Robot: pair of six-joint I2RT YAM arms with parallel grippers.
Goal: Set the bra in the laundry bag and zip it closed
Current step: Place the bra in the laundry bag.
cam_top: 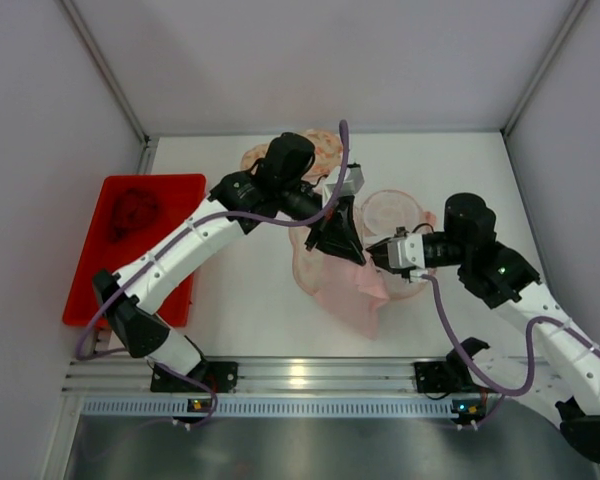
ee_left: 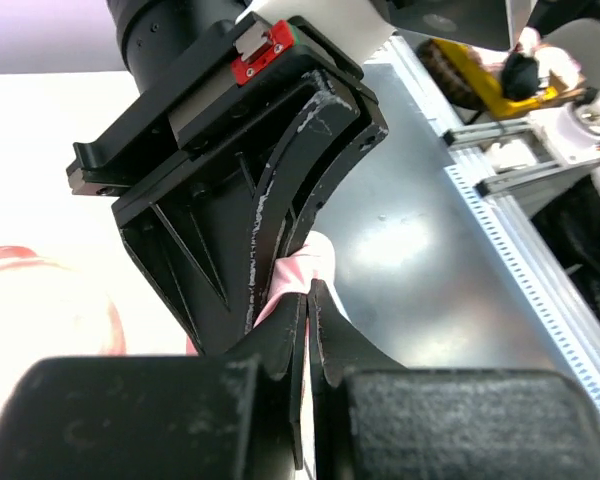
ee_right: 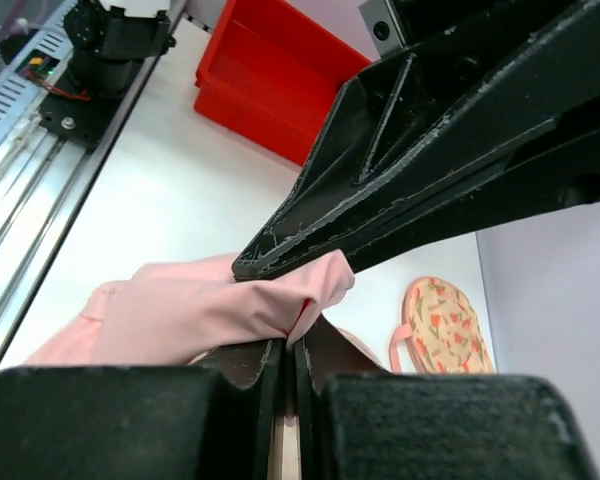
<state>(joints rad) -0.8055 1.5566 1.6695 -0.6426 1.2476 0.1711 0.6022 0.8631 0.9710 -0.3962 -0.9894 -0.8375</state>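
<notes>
**1. Laundry bag** [cam_top: 342, 290]. Soft pink fabric, smooth and matte. It hangs from the grippers above the white surface [cam_top: 250, 310], and one fold is drawn up into a peak. A rounded, translucent pink portion is seen at its far side.

**2. Left gripper** [ee_left: 308, 310]. Hard black plastic. The fingers [ee_left: 280, 360] are long, ribbed triangles with pale, scuffed edges. They are pressed together on the raised fold, above the middle of the laundry bag.

**3. Right gripper** [ee_right: 288, 350]. The same black, ribbed build. Its fingers [ee_right: 250, 365] are pinched on the same pink fold and are set tip to tip against the left pair, above the middle of the laundry bag.

**4. Bra** [cam_top: 325, 148]. Two rounded cups in peach with a small orange-red pattern. It is laid flat on the surface beyond the laundry bag, outside it, and is partly hidden by the left arm [cam_top: 180, 250].

**5. Red tray** [cam_top: 175, 205]. Rectangular, rigid and glossy, with low walls. It is set well to the left of the laundry bag. A dark red item is held inside; its shape cannot be made out.
</notes>
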